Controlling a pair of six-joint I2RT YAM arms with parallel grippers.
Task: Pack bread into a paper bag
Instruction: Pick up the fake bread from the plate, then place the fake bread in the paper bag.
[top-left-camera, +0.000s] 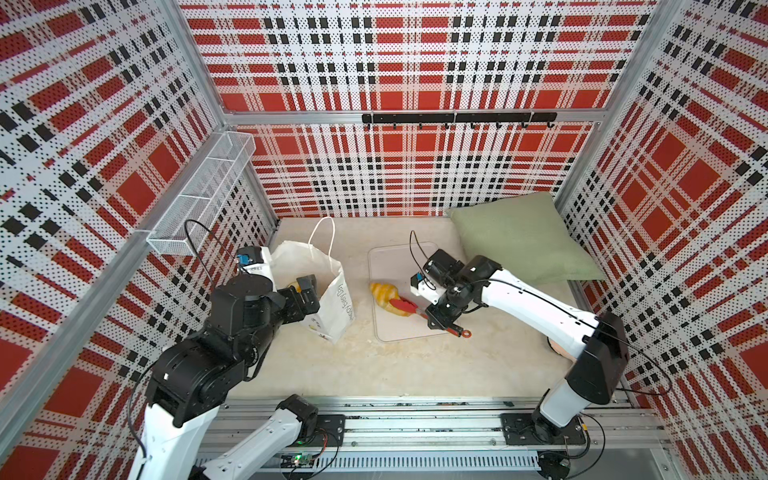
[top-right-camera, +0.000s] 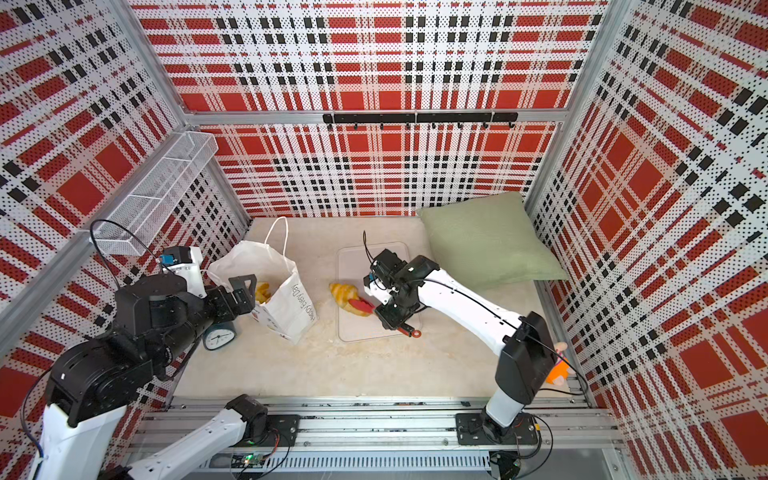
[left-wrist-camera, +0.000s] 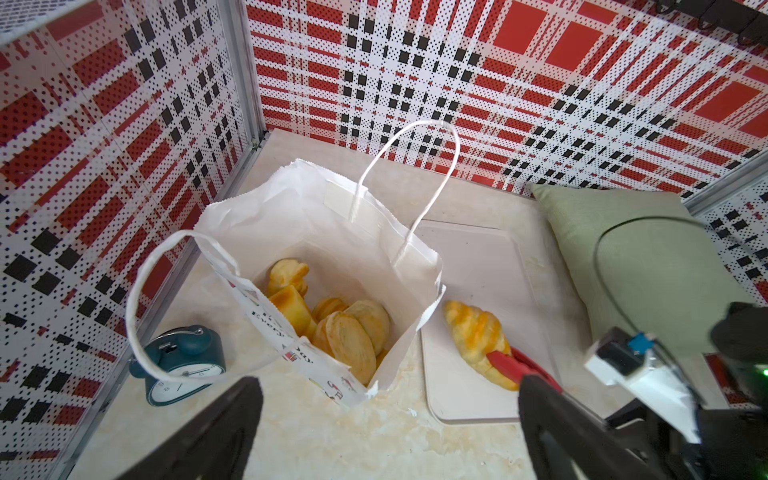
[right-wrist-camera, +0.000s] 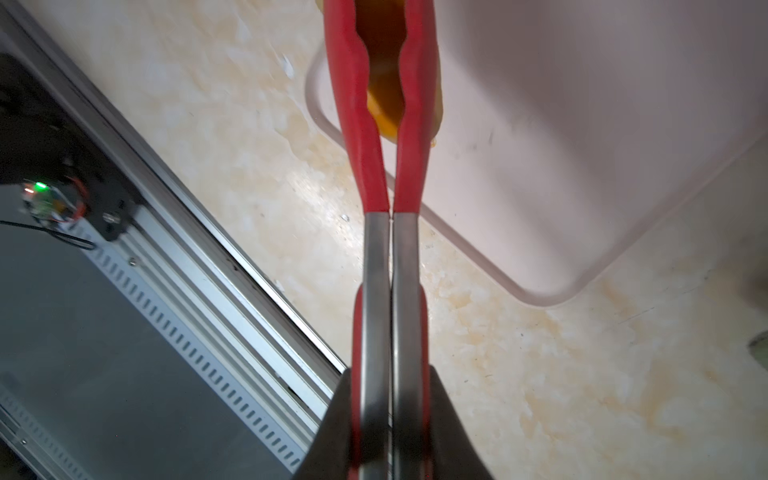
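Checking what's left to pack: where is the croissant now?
In both top views, the golden-brown toy croissant lies on the pale tray, right of the white paper bag, pinched by red-tipped tongs.

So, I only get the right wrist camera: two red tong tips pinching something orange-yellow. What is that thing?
Observer: A croissant. The tongs pinch one end of it at the edge of a white tray.
Operator: Where would it go from there?
Observer: Probably into the white paper bag, which stands upright and open just beside that tray.
Operator: Is anything in the bag already?
Observer: Yes, the left wrist camera shows several golden pastries lying at its bottom.
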